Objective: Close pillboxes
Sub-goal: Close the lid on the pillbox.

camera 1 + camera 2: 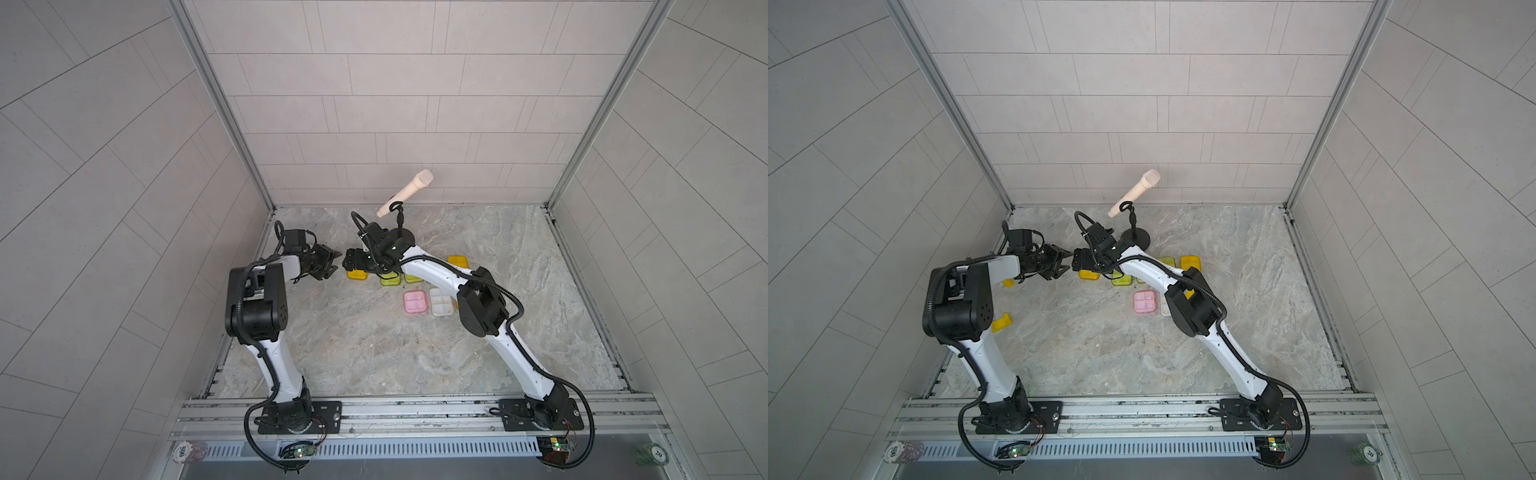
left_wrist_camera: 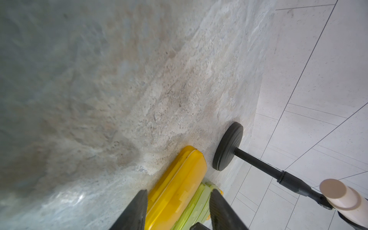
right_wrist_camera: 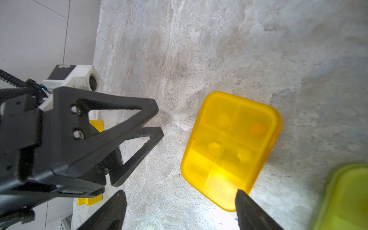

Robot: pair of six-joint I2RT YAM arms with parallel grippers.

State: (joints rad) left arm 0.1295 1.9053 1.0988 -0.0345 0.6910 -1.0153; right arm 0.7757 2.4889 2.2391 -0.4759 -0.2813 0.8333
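Marbled stone bench [image 1: 374, 353], tiled walls behind. My right gripper [image 3: 180, 193] is spread mid-wide and empty, one fingertip [image 3: 246, 202] over the edge of the closed orange-yellow pillbox [image 3: 231, 149] on the far half. My left gripper [image 3: 159, 120], parted and empty, hovers just left of it. Lime green pillbox [image 1: 390, 281] sits just right; pink pillbox [image 1: 414, 301] nearer.

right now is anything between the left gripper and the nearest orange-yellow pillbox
Nothing visible. In the right wrist view only bare table lies between the left gripper and that orange-yellow pillbox.
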